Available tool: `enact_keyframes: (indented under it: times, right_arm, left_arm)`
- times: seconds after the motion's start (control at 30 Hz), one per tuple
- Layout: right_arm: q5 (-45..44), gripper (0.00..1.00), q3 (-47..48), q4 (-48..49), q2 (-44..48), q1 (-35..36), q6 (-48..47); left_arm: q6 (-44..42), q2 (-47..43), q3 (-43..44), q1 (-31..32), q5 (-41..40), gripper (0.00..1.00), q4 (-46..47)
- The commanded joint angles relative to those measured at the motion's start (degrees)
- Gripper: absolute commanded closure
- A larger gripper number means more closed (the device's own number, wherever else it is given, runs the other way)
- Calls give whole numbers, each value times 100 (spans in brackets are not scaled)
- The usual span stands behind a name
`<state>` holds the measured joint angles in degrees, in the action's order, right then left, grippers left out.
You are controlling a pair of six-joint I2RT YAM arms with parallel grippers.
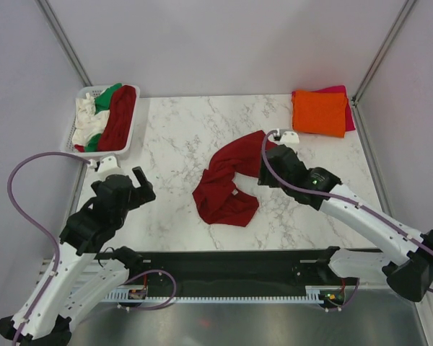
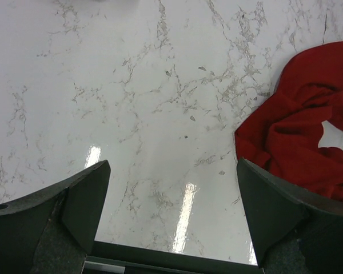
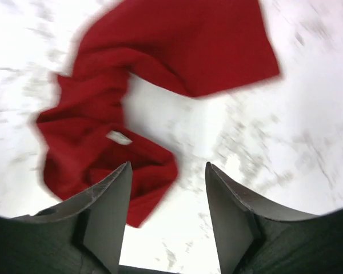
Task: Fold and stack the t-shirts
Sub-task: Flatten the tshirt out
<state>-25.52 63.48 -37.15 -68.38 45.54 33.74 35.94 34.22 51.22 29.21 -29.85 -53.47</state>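
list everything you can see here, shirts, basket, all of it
crumpled t-shirt: 1, dark red, heaped in the middle of the table
orange t-shirt: 1, orange, folded, top of the stack at the far right corner
pink t-shirt: 1, magenta-pink, under the orange one, only its edges showing
basket: 1, white lattice, far left corner
white t-shirt: 1, white, bundled in the basket
green t-shirt: 1, green, in the basket
red basket t-shirt: 1, dark red, in the basket, on its right side
table: 1, white marble with grey veins
left gripper: 1, black, open, empty, over bare table
right gripper: 1, black, open, empty, above the crumpled t-shirt
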Motion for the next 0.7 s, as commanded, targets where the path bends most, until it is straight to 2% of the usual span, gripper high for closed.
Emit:
enact_keyframes:
  times: [0.0, 0.07, 0.1, 0.17, 0.2, 0.23, 0.43, 0.67]
  right_arm:
    - [2, 34, -897, -452, -70, -378, 405]
    - [518, 33, -934, -14, -263, -344, 196]
    - [887, 33, -891, 162, -377, 30, 82]
    - [480, 30, -278, 182, -956, 786, -120]
    - [147, 29, 38, 103, -1210, 1399, -174]
    - [135, 28, 616, 7, -1726, 1553, -174]
    - [1153, 30, 2070, 612, -3230, 1827, -288]
    - [1453, 31, 3459, 481, -5087, 1906, -447]
  left_arm:
    - [-26, 330, 81, -21, 179, 1, 205]
    - [-131, 689, 142, -21, 242, 1, 223]
    - [-201, 770, 177, -21, 242, 1, 215]
    - [-395, 850, 283, -21, 225, 1, 206]
    - [-447, 754, 300, -29, 129, 0, 206]
    - [-517, 649, 309, -30, 76, 0, 206]
    - [-502, -406, 169, -30, -390, 0, 31]
    - [-351, -1075, 63, -30, -680, 0, -14]
